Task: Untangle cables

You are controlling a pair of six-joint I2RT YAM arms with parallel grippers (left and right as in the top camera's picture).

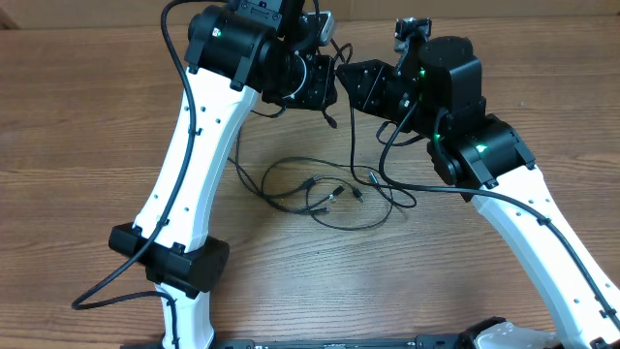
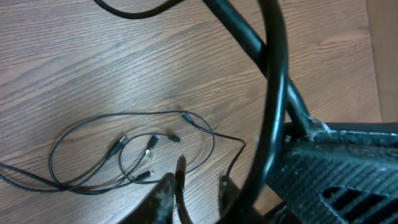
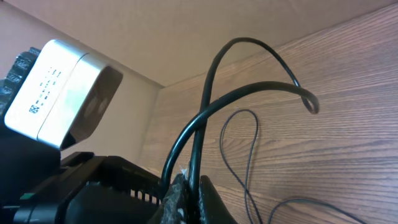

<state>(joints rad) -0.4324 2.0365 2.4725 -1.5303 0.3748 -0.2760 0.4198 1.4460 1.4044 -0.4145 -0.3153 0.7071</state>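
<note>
Several thin black cables [image 1: 320, 194] lie in loose overlapping loops with small plug ends at the table's middle; they also show in the left wrist view [image 2: 134, 146]. Both grippers are raised close together above the back of the table. My right gripper [image 3: 191, 190], also in the overhead view [image 1: 355, 85], is shut on a black cable [image 3: 249, 93] that loops up and hangs down to the table [image 1: 353, 145]. My left gripper [image 2: 196, 190], also in the overhead view [image 1: 327, 89], has its fingers apart, and a thin cable end [image 2: 180, 171] rests against its left finger.
The right gripper's black body [image 2: 339, 177] fills the lower right of the left wrist view. A silver camera housing [image 3: 62, 93] sits close to my right gripper. A beige wall [image 3: 186, 31] runs along the table's back edge. The arm bases stand at the front.
</note>
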